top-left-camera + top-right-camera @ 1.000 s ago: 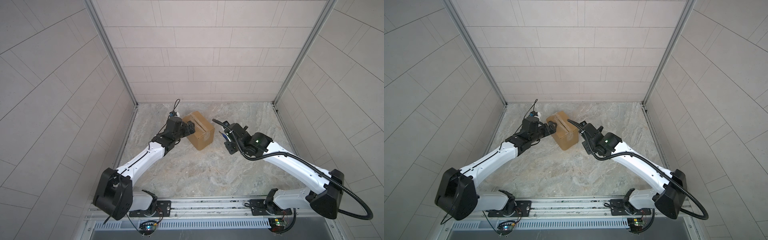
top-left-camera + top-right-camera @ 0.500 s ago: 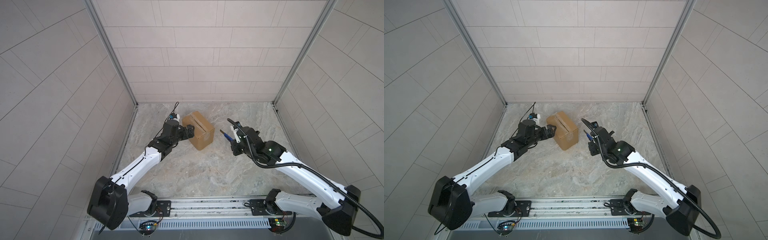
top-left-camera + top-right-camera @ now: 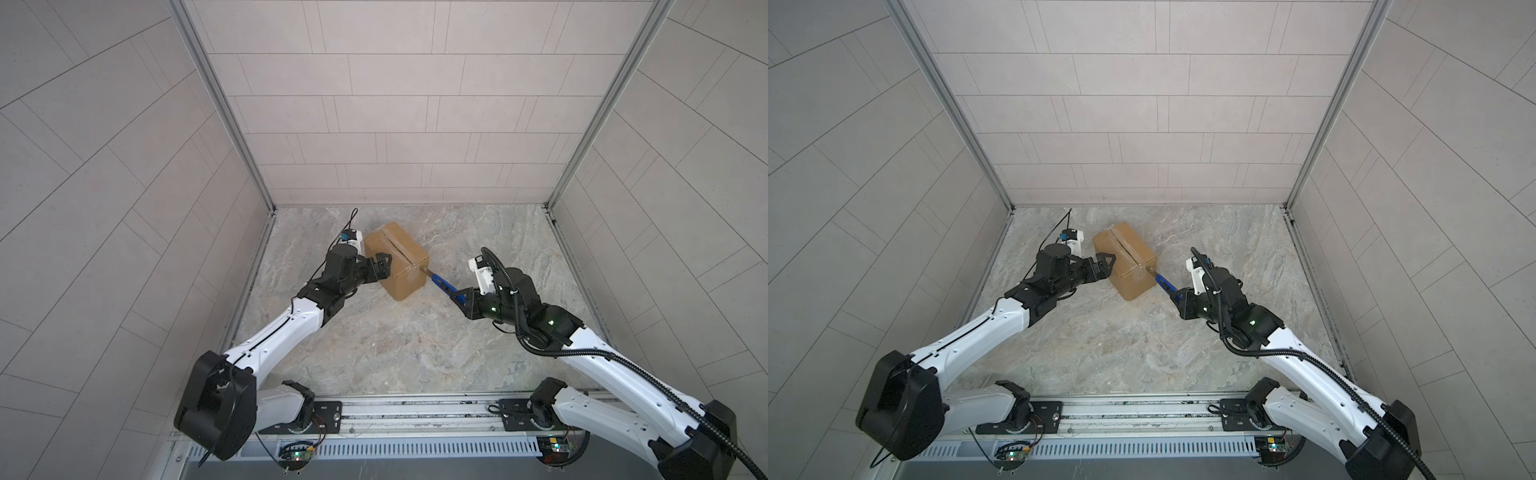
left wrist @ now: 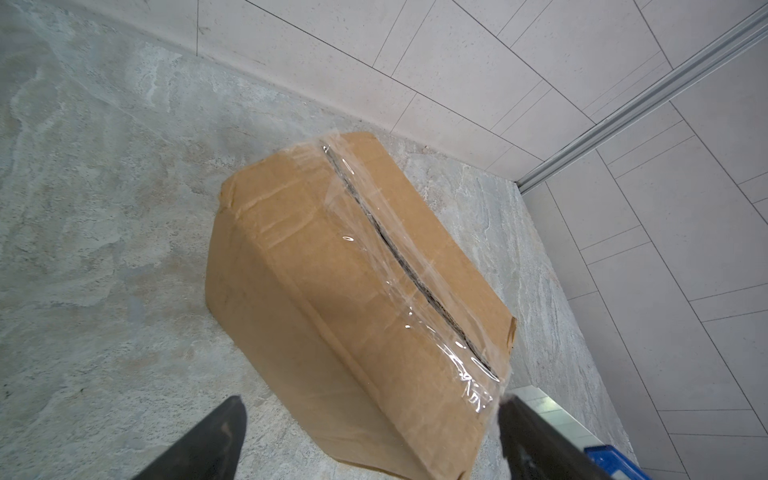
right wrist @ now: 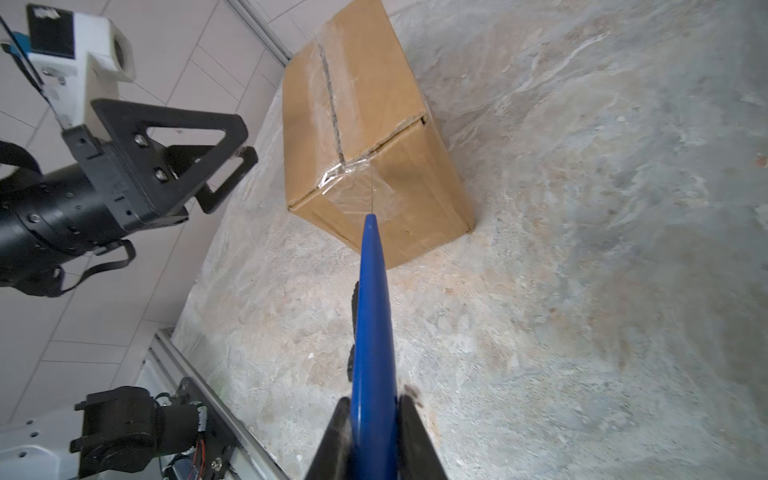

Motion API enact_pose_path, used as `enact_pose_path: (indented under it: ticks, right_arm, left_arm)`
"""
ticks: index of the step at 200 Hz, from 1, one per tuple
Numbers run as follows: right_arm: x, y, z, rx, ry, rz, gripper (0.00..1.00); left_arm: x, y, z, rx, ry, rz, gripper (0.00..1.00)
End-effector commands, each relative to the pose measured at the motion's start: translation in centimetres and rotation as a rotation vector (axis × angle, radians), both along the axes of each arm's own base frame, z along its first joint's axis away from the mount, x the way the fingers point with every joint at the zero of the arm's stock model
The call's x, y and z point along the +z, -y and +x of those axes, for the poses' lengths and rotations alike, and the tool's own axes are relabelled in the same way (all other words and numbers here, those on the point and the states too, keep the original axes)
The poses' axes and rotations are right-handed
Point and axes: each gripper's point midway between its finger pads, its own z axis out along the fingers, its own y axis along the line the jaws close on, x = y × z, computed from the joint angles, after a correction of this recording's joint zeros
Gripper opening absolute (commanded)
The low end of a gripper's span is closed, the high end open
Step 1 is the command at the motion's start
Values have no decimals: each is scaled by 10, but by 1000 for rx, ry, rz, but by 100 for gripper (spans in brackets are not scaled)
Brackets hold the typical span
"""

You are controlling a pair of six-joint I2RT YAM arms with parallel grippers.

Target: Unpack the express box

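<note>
Grey marbled tabletop (image 3: pixel 395 345), express box (image 3: pixel 397 259) lying on it

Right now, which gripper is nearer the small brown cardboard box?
Left. The left gripper hovers open beside the brown cardboard box; the right gripper stands back, holding a blue utility knife toward it.

I am looking for words and numbers and am finding none I can read. The express box (image 4: pixel 316 291) is showing me only plain brown sides and shiny tape (image 4: pixel 376 232).

Right gripper (image 5: pixel 372 409) partly hides the blue knife (image 5: pixel 371 299).
</note>
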Motion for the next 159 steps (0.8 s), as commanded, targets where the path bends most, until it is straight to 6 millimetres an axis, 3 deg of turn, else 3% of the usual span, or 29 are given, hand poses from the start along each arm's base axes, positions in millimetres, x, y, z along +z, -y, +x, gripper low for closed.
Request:
enact_pose_path:
  ticks: [1,73,159]
  right_arm:
    - [17,-10,5,7,24,89,0]
    - [2,9,13,-80,-24,98,0]
    - [8,8,15,-83,-24,141,0]
  left_arm:
    - [10,2,1,-13,39,-29,97]
    - [7,4,3,-14,31,-34,97]
    - [5,3,4,-10,29,-28,97]
